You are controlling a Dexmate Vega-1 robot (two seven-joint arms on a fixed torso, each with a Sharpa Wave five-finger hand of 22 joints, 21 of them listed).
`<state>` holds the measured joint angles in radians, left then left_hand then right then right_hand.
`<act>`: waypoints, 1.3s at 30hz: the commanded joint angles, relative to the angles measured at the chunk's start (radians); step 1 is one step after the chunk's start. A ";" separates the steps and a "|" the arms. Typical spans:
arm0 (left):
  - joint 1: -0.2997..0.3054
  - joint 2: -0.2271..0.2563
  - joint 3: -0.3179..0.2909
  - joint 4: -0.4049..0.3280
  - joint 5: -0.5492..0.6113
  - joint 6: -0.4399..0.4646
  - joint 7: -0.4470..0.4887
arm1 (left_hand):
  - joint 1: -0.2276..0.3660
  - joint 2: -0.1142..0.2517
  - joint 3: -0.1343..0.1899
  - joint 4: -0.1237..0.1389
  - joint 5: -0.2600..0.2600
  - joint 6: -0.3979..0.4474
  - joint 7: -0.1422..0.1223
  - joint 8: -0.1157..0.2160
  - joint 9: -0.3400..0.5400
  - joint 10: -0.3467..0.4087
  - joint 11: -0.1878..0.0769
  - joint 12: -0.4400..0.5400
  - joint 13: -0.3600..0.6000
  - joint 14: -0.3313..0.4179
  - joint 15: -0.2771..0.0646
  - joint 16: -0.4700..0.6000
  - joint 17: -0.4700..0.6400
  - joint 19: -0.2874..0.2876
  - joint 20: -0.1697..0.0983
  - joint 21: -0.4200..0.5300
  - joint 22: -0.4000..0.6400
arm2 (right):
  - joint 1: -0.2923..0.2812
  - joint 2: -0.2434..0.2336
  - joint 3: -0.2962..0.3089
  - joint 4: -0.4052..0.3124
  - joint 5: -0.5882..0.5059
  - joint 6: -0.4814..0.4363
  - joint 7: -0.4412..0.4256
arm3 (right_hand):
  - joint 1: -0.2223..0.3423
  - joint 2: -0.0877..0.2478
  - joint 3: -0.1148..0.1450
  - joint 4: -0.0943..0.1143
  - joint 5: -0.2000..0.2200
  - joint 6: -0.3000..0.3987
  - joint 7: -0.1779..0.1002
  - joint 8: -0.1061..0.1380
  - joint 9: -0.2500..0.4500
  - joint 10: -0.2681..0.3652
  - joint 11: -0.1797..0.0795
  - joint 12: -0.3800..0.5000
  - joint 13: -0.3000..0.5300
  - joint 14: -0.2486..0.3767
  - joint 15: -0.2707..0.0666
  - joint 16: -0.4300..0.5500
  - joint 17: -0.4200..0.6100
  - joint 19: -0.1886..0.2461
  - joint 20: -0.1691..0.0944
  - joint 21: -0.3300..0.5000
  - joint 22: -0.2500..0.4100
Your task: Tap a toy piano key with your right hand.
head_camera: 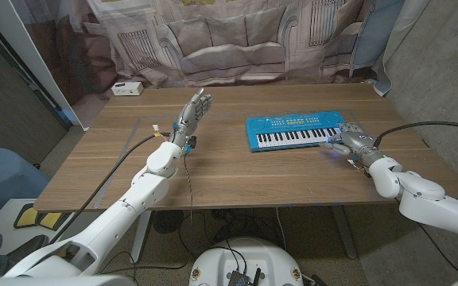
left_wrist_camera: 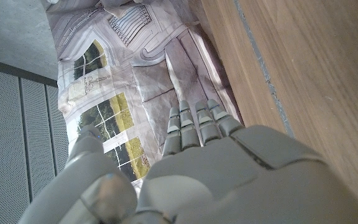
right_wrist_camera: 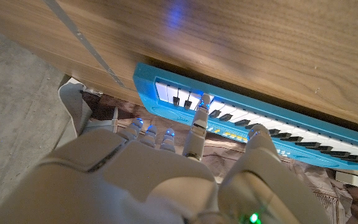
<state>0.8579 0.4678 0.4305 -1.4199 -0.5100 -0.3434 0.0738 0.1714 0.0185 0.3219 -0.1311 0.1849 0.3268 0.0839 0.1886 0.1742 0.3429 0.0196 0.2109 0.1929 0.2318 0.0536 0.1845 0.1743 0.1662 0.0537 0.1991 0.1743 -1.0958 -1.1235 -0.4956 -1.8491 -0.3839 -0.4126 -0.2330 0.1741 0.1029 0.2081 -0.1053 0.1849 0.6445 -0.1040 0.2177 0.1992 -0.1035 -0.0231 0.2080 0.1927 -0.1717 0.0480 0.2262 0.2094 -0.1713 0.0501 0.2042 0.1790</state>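
As right robot hand (right_wrist_camera: 166, 180) touches toy piano (head_camera: 294, 129)

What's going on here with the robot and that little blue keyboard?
The robot's right hand is at the right end of the blue toy piano on the wooden table. In the right wrist view one extended finger reaches onto the white keys while the others are curled back. The left hand is raised, open and holding nothing, left of the piano. A small white box sits at the table's far left corner.
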 commanded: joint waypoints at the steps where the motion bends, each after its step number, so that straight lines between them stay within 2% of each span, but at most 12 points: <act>1: -0.008 -0.006 0.002 0.016 -0.004 -0.006 -0.008 | 0.003 0.010 0.008 0.001 -0.003 0.004 -0.001 -0.001 0.005 -0.005 -0.004 -0.001 0.005 -0.002 0.003 0.002 0.005 -0.008 0.002 -0.003 0.005 | -0.002 0.002 0.003 -0.005 0.000 -0.007 -0.010 | 0.002 0.008 0.010 0.000 -0.003 -0.006 -0.002 -0.003 0.000 -0.002 0.001 0.003 0.003 -0.132 0.003 0.006 0.003 -0.097 0.011 0.004 0.002; 14: -0.011 -0.007 0.000 0.024 -0.008 -0.008 -0.012 | 0.003 0.010 0.008 0.001 -0.004 0.002 0.000 -0.002 0.005 -0.002 -0.001 0.000 0.005 -0.002 0.003 0.002 0.005 -0.008 0.001 -0.002 0.005 | -0.003 0.005 0.007 -0.006 0.003 -0.008 -0.019 | 0.002 0.007 0.011 0.000 -0.004 -0.013 -0.005 -0.008 0.000 -0.001 0.001 0.002 0.003 -0.130 0.005 0.006 0.004 -0.095 0.011 0.004 0.002; 21: -0.015 -0.009 0.001 0.032 -0.009 -0.011 -0.017 | 0.003 0.010 0.008 0.001 -0.004 0.002 -0.002 -0.001 0.005 -0.003 0.004 0.000 0.005 -0.002 0.004 0.002 0.005 -0.008 0.000 -0.002 0.005 | -0.013 0.004 0.013 -0.010 0.006 -0.008 -0.035 | 0.002 0.006 0.012 -0.001 -0.004 -0.044 -0.010 -0.021 -0.001 0.002 0.002 0.002 0.003 -0.127 0.004 0.007 0.004 -0.093 0.013 0.004 0.001; 23: -0.017 -0.010 0.002 0.035 -0.010 -0.013 -0.019 | 0.003 0.010 0.008 0.001 -0.004 0.002 -0.002 -0.001 0.005 -0.003 -0.003 0.000 0.005 -0.002 0.004 0.002 0.005 -0.008 0.001 -0.002 0.005 | -0.016 0.004 0.015 -0.013 0.007 -0.011 -0.037 | 0.002 0.005 0.013 -0.002 -0.004 -0.048 -0.011 -0.022 -0.001 0.002 0.000 0.001 0.003 -0.127 0.004 0.006 0.004 -0.092 0.013 0.004 0.001; 39: -0.019 -0.015 0.003 0.042 -0.013 -0.016 -0.022 | 0.003 0.010 0.008 0.001 -0.004 0.002 -0.001 -0.001 0.005 -0.002 -0.003 0.001 0.005 -0.003 0.004 0.002 0.005 -0.011 0.001 -0.003 0.005 | -0.021 -0.005 0.019 -0.021 0.006 -0.012 -0.037 | 0.004 0.005 0.015 -0.003 -0.004 -0.056 -0.013 -0.025 -0.002 0.006 0.000 0.002 0.003 -0.124 0.005 0.007 0.004 -0.088 0.014 0.005 0.001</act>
<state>0.8400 0.4557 0.4329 -1.3830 -0.5201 -0.3566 0.0541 0.1714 0.0185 0.3219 -0.1310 0.1849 0.3268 0.0839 0.1886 0.1742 0.3429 0.0196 0.2109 0.1929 0.2318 0.0536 0.1845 0.1743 0.1610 0.0588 0.1991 0.1742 -1.1144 -1.1229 -0.4787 -1.8657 -0.3764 -0.4254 -0.2672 0.1741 0.1029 0.2137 -0.1109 0.1810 0.5944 -0.1144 0.1957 0.1951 -0.1036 -0.0231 0.2080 0.1928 -0.1717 0.0480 0.2262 0.2118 -0.1715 0.0611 0.2041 0.1790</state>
